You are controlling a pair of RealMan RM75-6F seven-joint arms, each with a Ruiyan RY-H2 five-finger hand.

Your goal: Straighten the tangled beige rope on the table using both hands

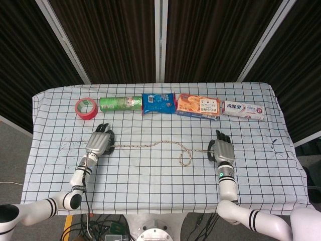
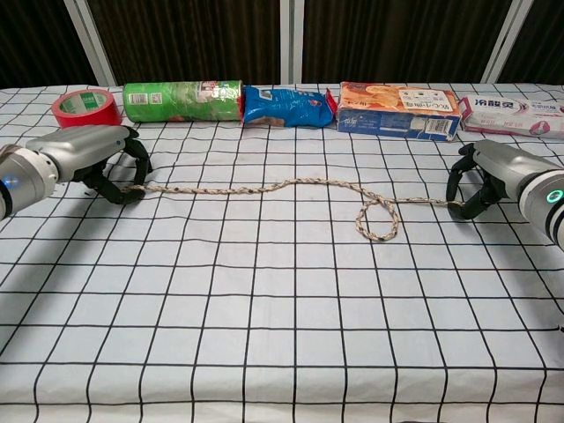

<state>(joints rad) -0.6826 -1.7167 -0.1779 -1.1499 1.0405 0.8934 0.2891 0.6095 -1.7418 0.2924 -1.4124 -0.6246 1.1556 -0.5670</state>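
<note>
Lying across the middle of the checked table point(image 1: 150, 186), the beige rope point(image 2: 256, 187) runs left to right with a shallow wave near its centre and one small closed loop point(image 2: 377, 218) toward its right end. The left hand point(image 2: 84, 152) has its dark fingers curled down on the rope's left end, and the right hand point(image 2: 493, 172) pinches the right end the same way, so each hand is clamped on a tip. Judging by how it drapes, the rope is light, limp and slightly rough, so it should follow a pull readily, though the thin ends could slip from a loose pinch. Holding at the very tips seems right; drawing them further apart should flatten the wave, but the loop may tighten into a knot rather than open
</note>
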